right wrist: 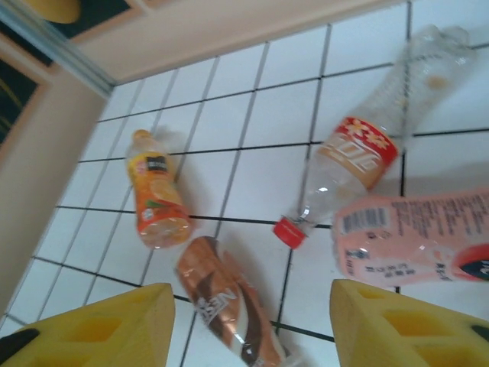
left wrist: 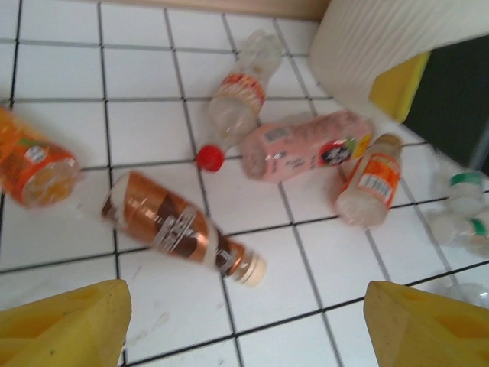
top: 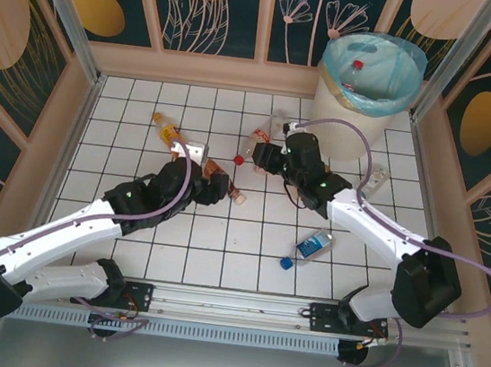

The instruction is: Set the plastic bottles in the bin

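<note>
Several plastic bottles lie on the white tiled floor. A brown-label bottle [left wrist: 179,227] [right wrist: 229,306] lies between the two grippers, near the pink-label bottle [left wrist: 306,144] [right wrist: 416,241], a clear red-label bottle with a red cap [left wrist: 237,99] [right wrist: 359,153] and an orange bottle [top: 167,128] [right wrist: 157,195]. My left gripper [top: 213,186] [left wrist: 244,329] is open above the brown bottle. My right gripper [top: 260,156] [right wrist: 248,329] is open, with the brown bottle below, between its yellow fingers. The cream bin [top: 369,73] with a blue liner stands at the back right, with one bottle [top: 355,71] inside.
A blue-label bottle [top: 312,245] lies near the front, right of centre. A small orange-label bottle [left wrist: 369,182] and green-labelled clear bottles [left wrist: 466,214] lie near the bin's wall [left wrist: 390,38]. Low cream walls [top: 82,117] border the floor on the left, back and right.
</note>
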You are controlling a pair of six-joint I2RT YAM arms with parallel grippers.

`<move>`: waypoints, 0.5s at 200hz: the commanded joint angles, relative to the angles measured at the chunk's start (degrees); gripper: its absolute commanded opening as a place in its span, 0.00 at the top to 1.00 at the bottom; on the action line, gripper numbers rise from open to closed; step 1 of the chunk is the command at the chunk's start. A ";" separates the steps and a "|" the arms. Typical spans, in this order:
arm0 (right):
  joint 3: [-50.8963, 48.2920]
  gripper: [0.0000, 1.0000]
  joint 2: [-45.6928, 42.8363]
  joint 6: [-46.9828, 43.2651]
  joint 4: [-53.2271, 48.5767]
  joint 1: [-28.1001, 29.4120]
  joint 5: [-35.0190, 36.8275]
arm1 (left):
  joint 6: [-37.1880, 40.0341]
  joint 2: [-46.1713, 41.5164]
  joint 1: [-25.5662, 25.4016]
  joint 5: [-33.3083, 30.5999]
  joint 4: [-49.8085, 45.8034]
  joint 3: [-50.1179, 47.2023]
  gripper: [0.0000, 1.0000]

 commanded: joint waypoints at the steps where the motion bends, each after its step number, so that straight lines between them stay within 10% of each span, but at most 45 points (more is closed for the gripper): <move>1: -1.66 0.42 0.91 1.88 -0.18 -4.32 4.35 | -3.23 -1.99 0.14 -1.38 0.34 -3.74 0.20; 100: -8.57 0.43 8.03 0.76 13.21 -24.25 -2.65 | -3.01 0.45 0.06 1.35 4.36 -5.09 0.18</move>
